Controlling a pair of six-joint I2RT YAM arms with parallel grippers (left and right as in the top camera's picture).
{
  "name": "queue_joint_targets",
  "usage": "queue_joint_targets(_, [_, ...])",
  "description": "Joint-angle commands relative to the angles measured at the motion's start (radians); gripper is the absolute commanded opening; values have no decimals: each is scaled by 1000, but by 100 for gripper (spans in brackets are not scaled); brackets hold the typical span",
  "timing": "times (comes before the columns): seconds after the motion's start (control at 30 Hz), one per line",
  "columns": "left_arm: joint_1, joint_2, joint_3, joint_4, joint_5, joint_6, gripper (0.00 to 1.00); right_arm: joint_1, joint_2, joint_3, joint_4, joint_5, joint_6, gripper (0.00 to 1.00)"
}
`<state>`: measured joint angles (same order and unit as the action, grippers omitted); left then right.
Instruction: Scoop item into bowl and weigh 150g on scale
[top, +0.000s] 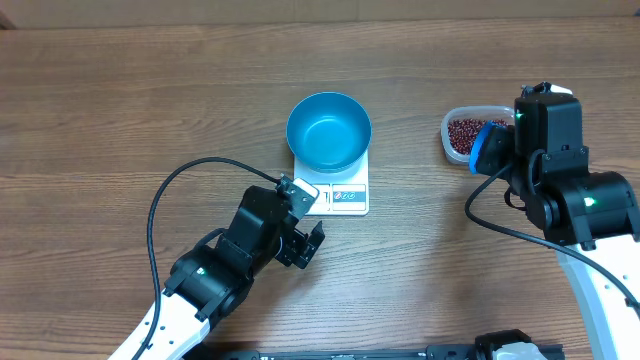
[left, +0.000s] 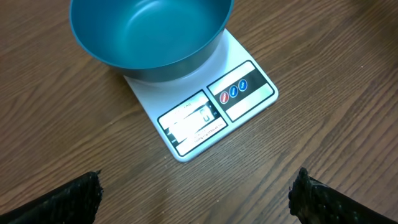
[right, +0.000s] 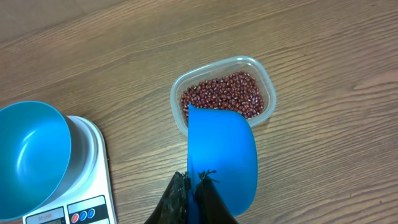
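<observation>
The teal-blue bowl stands on the white scale; nothing lies inside it. The item, dark red-brown beans, fills a clear tub to the right. My right gripper is shut on the handle of a bright blue scoop. The scoop hangs over the tub's near rim, and its inside is hidden. My left gripper stands open just in front of the scale's display, holding nothing.
The wooden table stretches bare to the left and between scale and tub. A black cable loops out from the left arm, and another cable hangs by the right arm.
</observation>
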<state>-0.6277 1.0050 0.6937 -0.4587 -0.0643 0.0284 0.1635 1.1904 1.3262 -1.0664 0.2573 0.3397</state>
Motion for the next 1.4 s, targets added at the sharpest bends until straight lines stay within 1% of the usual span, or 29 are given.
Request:
queue_joint_targets(0.0, [6, -12, -7, 4, 6, -6, 100, -8, -5, 28, 6, -5, 4, 4])
queue_joint_targets(0.3, [6, -12, -7, 3, 6, -6, 99, -8, -5, 28, 13, 1, 3, 4])
queue_joint_targets(0.43, [6, -12, -7, 3, 6, -6, 100, -8, -5, 32, 31, 68, -5, 4])
queue_joint_targets(0.57, [6, -12, -7, 2, 6, -6, 100, -8, 2, 65, 33, 121, -85, 4])
queue_joint_targets(0.67, [6, -12, -7, 2, 6, -6, 100, -8, 24, 96, 34, 125, -137, 4])
queue_joint_targets(0.8, [6, -12, -7, -1, 6, -6, 99, -8, 97, 156, 21, 128, -206, 4])
queue_joint_targets(0.9, [6, -12, -7, -1, 6, -6, 100, -8, 188, 216, 13, 148, -267, 4])
queue_joint_targets(1.07, [6, -12, -7, -1, 6, -6, 99, -9, 329, 240, 10, 322, -315, 4])
queue_joint_targets(1.2, [6, -12, -7, -1, 6, -6, 99, -9, 402, 240, 30, 344, -315, 4])
queue_joint_targets(1.37, [6, -12, -7, -1, 6, -6, 100, -9, 441, 240, 71, 343, -315, 4])
